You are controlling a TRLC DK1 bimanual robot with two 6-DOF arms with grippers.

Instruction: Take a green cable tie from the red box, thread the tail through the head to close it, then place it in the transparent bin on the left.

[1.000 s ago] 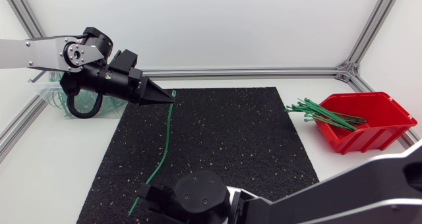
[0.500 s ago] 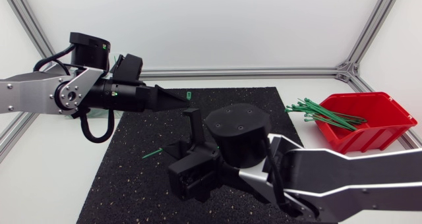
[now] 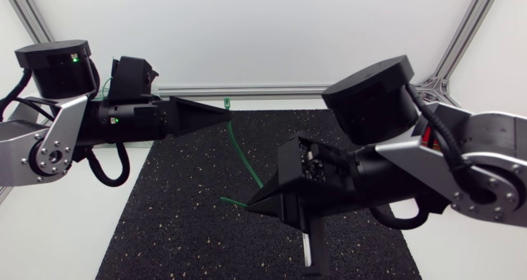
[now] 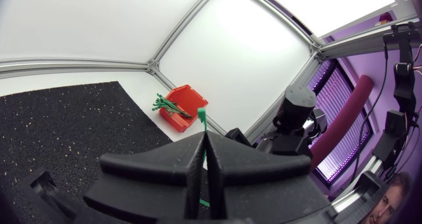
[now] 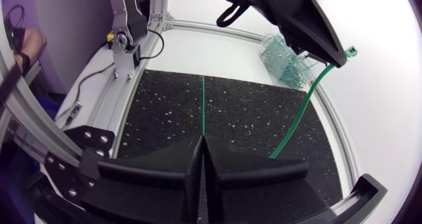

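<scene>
Between the two sets of fingertips, the green cable tie (image 3: 240, 156) is held raised above the black mat (image 3: 189, 231). Its head (image 4: 202, 114) is exposed just ahead of the tips of the left gripper (image 3: 223, 109), whose fingers are pressed together on the strap directly behind it. The far portion is clamped in the same way by the right gripper (image 3: 250, 205), and the free tail (image 5: 203, 109) projects straight ahead of those fingertips.

This two-ended hold is judged to serve the threading step: each end is controlled separately, so the exposed tail can be steered toward the head opening. Threading is not yet done.

The long axis runs in a shallow bow from the left fingertips to the right fingertips. The head points away from the left fingers, and the tail away from the right fingers.

The red box (image 4: 184, 109) and the transparent bin (image 5: 290, 59) lie well apart from both grippers.
</scene>
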